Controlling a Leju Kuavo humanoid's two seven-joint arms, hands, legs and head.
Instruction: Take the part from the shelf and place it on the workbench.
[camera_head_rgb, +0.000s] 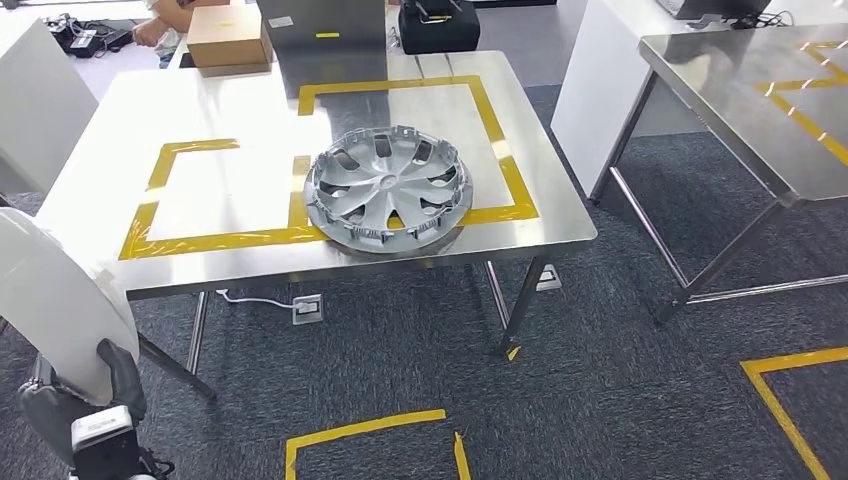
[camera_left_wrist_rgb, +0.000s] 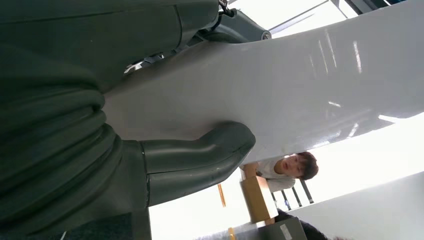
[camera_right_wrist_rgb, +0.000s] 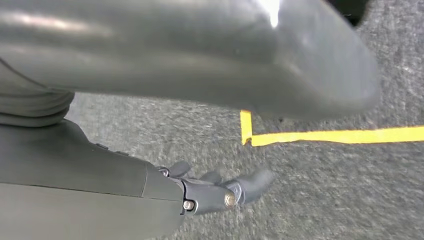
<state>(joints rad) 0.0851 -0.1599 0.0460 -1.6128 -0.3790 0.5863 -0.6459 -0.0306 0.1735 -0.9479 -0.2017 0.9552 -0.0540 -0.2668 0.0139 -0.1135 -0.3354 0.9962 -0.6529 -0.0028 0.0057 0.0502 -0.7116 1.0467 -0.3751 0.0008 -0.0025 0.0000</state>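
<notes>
Hubcap (camera_head_rgb: 388, 188) sits flat on the steel desk (camera_head_rgb: 250, 110), straddling the yellow tape (camera_head_rgb: 470, 100) that frames a square there, near the desk's front edge. It looks already delivered, which would explain why nothing holds it. Well back from the hubcap, at the desk's far edge, lies a cardboard box (camera_head_rgb: 228, 36), with a person behind it. Left hand (camera_left_wrist_rgb: 195, 160) hangs low beside the desk's near corner; its thumb lies against a broad white panel (camera_left_wrist_rgb: 300, 90), but whether it grips that panel I cannot tell. Right hand (camera_right_wrist_rgb: 220, 192) dangles over grey carpet by a floor tape corner (camera_right_wrist_rgb: 246, 135), fingers loosely apart and holding nothing, so the arm seems simply at rest.
</notes>
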